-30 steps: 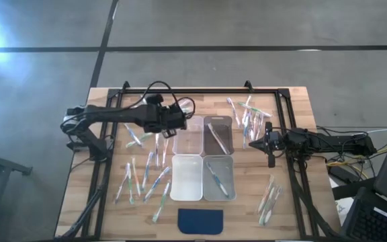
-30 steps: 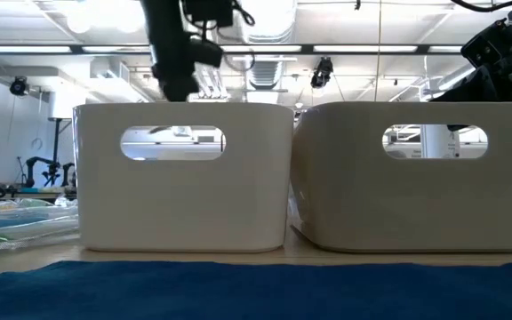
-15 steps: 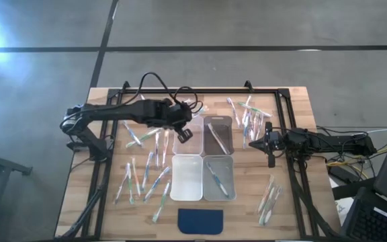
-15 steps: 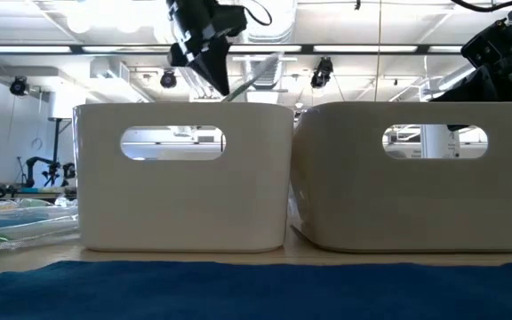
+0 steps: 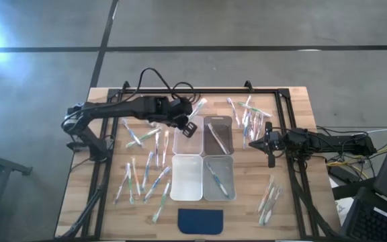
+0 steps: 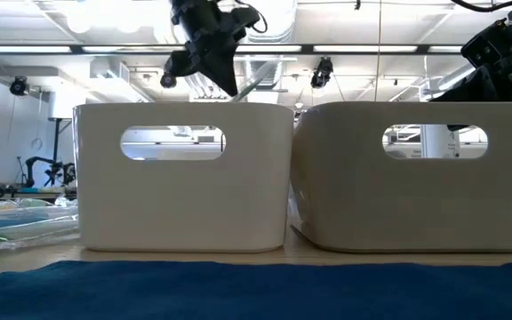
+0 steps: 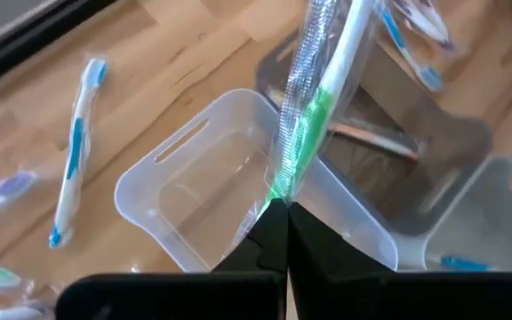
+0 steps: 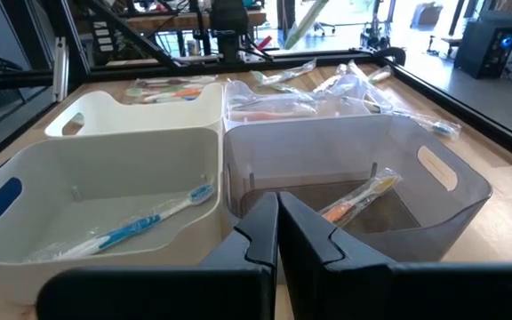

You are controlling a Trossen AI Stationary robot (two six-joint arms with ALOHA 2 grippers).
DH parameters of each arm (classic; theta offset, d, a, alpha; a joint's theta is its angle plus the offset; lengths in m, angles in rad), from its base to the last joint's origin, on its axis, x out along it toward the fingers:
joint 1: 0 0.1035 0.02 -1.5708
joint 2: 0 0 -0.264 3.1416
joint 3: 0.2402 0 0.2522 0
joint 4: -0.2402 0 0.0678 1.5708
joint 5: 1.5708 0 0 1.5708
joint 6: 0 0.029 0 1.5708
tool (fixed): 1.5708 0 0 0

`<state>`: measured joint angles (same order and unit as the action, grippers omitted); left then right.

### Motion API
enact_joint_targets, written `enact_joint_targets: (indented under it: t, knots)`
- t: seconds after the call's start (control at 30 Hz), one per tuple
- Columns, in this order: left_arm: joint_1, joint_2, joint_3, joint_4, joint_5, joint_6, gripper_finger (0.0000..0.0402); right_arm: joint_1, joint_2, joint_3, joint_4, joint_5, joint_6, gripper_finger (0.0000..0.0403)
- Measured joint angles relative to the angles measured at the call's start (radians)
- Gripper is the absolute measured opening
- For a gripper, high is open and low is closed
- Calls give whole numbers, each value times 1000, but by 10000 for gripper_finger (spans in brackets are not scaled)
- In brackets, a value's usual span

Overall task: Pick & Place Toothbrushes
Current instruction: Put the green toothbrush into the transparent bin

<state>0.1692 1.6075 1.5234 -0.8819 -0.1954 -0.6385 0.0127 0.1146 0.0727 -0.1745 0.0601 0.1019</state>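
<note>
My left gripper [image 5: 189,126] hangs over the far-left clear bin [image 5: 188,138], shut on a green-and-white toothbrush [image 7: 314,107] in a clear wrapper. In the low view the gripper [image 6: 210,55] is above the bins, with the toothbrush [image 6: 249,85] jutting from it. Several more toothbrushes [image 5: 143,168] lie flat on the table left of the bins. One lies in the grey far-right bin [image 5: 218,134] and a blue one [image 8: 140,227] in a near bin. My right gripper [image 5: 268,143] rests shut at the table's right side. My left gripper pinches one end of the wrapped toothbrush [image 7: 276,194] between its two shut fingers [image 7: 265,240]. The fingers slant down from the table's left. The toothbrush is lifted clear and sticks out beyond the fingertips over the bins, its free end [image 5: 201,103] toward the far right.
Four bins stand two by two at the table's middle, with a dark blue pad [image 5: 201,220] at the near edge. More toothbrushes lie at the far right [image 5: 247,115] and near right [image 5: 269,198]. A black frame [image 5: 200,91] runs round the table.
My left gripper has risen and gone toward the table's right, from beside the far-left bin to over it, rolling its wrist on the way. The toothbrush it holds has been lifted with it and turned, and now points toward the far right.
</note>
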Motion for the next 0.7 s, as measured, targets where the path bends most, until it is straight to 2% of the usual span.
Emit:
enact_joint_targets:
  t: [0.2,0.7]
  knots:
    - [51,37,-1,0,27,-119,0,0,0,0,0,0,-3,8]
    - [36,168,-4,-9,71,-168,0,0,-1,0,0,0,0,8]
